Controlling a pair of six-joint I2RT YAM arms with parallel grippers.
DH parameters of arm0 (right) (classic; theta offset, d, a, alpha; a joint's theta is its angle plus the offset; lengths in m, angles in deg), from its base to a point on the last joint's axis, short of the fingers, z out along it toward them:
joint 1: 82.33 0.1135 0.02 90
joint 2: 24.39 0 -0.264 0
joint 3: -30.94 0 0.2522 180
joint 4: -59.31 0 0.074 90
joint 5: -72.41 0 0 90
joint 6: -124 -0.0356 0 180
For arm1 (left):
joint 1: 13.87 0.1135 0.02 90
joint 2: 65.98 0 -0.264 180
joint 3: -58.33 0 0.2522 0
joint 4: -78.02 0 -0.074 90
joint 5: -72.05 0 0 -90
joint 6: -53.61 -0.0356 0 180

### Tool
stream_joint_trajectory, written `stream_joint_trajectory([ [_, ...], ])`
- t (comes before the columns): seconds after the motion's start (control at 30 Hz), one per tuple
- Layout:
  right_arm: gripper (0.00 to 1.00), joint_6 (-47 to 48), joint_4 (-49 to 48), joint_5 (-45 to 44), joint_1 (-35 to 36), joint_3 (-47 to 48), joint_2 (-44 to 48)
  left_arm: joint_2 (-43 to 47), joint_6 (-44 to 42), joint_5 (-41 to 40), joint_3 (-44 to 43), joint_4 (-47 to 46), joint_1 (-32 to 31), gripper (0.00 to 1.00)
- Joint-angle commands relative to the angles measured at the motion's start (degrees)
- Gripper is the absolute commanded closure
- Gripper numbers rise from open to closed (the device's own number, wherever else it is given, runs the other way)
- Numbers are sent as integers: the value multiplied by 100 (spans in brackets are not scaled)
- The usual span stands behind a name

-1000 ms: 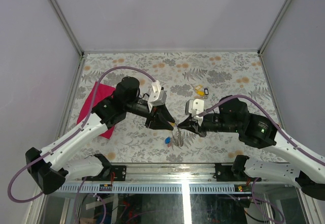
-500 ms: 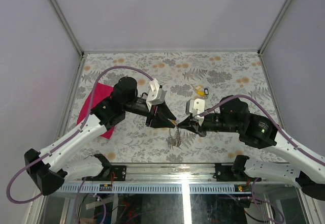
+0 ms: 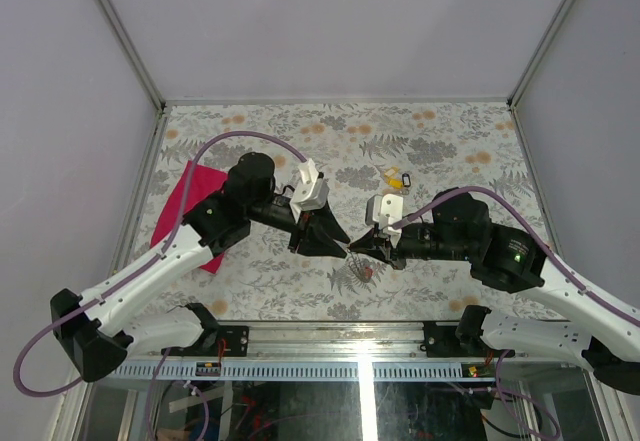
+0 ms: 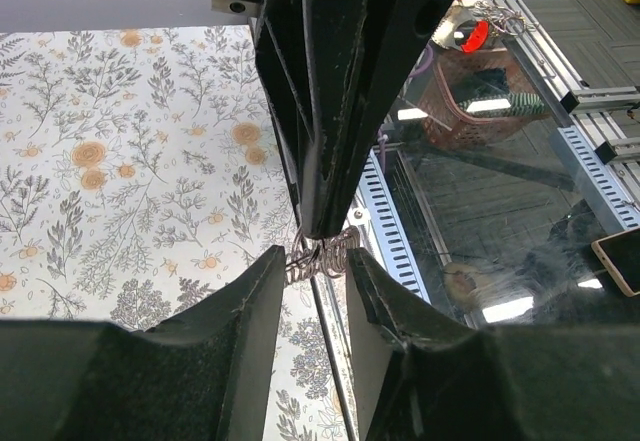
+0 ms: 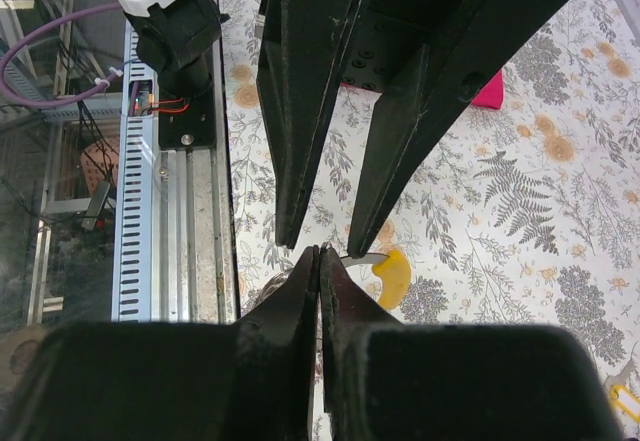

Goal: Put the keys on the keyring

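Front centre: one keyring (image 4: 335, 249) clamped in right gripper, left jaws narrowly apart. Four keys counted: yellow-capped key (image 5: 393, 275) pinched in fully closed right gripper (image 5: 319, 253), red-capped key (image 3: 367, 271) at ring, loose yellow key (image 3: 390, 173) and dark key (image 3: 404, 178) far back.

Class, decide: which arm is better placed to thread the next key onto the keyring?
Right: the right pincer is shut on the yellow key and the keyring, which the left pincer is closing round.

Keyring (image 3: 356, 267) hangs further right now; red key (image 3: 367, 272) shows beside it, blue key no longer seen.
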Motion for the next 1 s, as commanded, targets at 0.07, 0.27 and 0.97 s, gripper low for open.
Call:
stream_joint_trajectory([
  [0.07, 100, -120, -538, 57, 24, 48, 104, -112, 41, 86, 31, -322, -70, 69],
  [0.27, 100, -127, -548, 59, 24, 39, 122, -141, 32, 68, 14, -323, -84, 75],
  [0.97, 71, -67, -540, -600, 25, -250, 761, -95, -120, 17, -156, -4, -89, 100],
])
